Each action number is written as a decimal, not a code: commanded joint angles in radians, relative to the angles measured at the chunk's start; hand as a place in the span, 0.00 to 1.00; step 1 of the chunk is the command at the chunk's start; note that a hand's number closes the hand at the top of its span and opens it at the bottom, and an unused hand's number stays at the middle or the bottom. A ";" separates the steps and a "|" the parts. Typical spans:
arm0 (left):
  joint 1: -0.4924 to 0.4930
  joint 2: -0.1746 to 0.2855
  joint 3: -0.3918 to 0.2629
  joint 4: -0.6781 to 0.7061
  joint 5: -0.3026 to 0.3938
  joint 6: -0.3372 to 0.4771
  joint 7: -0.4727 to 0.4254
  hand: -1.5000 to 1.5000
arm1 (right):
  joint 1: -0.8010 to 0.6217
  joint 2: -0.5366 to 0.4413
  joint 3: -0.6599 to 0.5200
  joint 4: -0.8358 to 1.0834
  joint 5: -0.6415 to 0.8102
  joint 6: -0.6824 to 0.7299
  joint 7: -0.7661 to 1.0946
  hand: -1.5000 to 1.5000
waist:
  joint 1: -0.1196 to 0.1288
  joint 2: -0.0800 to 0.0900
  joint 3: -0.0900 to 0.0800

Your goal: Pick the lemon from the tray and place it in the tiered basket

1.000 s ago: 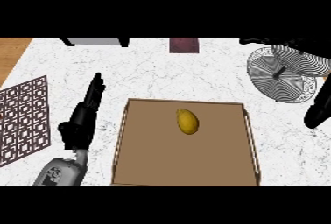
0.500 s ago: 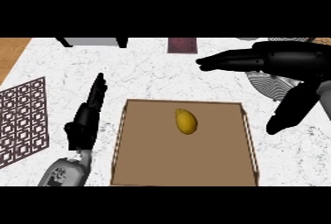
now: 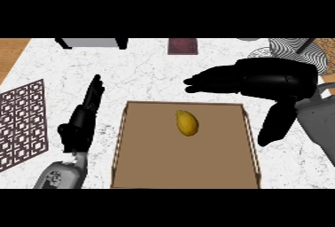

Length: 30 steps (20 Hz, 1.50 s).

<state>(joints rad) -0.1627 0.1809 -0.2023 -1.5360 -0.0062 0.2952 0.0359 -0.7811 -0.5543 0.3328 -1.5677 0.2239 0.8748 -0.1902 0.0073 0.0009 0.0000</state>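
A small yellow lemon (image 3: 187, 123) lies in the big flat brown wooden tray (image 3: 183, 162). The tray sits in the lower middle of the frame, on the white stone counter (image 3: 150, 71). The lemon is in the top half of the tray, a bit above the middle. Nothing touches it.

The black right hand (image 3: 268, 82) is big in the upper right of the frame. Its fingers (image 3: 200, 83) are stretched out and point to the left, just above the top edge of the tray. Its thumb (image 3: 274, 126) hangs down beside the right edge of the tray. The hand is spread apart and holds nothing. It is up and to the right of the lemon and does not touch it. Its grey arm (image 3: 321, 122) shows at the right edge.

The black left hand (image 3: 79, 126) is at the left of the tray, near its left rim. Its fingers (image 3: 95, 91) are straight and point up. It holds nothing and rests there. Its grey arm (image 3: 62, 175) comes in from the lower left.

The round black and white wire basket (image 3: 291, 48) is in the upper right corner, partly hidden behind the right hand. A brown mat with a net pattern (image 3: 20, 122) lies at the left edge. A small dark red square (image 3: 182, 45) and a grey box with black legs (image 3: 91, 42) are at the top edge.
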 commanded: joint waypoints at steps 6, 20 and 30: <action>0.017 -0.018 0.022 -0.006 -0.024 -0.019 -0.009 0.50 | 0.018 0.009 0.041 0.010 0.167 0.060 -0.044 0.00 | -0.001 0.000 0.000; 0.036 -0.066 0.028 -0.040 -0.065 -0.033 0.002 0.50 | 0.111 -0.037 0.087 0.011 0.425 -0.105 -0.243 0.00 | -0.001 -0.001 0.000; -0.008 -0.089 0.028 -0.046 -0.113 -0.031 0.065 0.50 | 0.077 0.057 0.122 0.095 0.582 -0.243 -0.319 0.00 | -0.002 -0.001 0.000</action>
<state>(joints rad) -0.1665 0.1089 -0.1540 -1.5388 -0.0835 0.2506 0.0502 -0.7180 -0.5177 0.4723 -1.4906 0.7486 0.6347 -0.4487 0.0071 0.0010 0.0000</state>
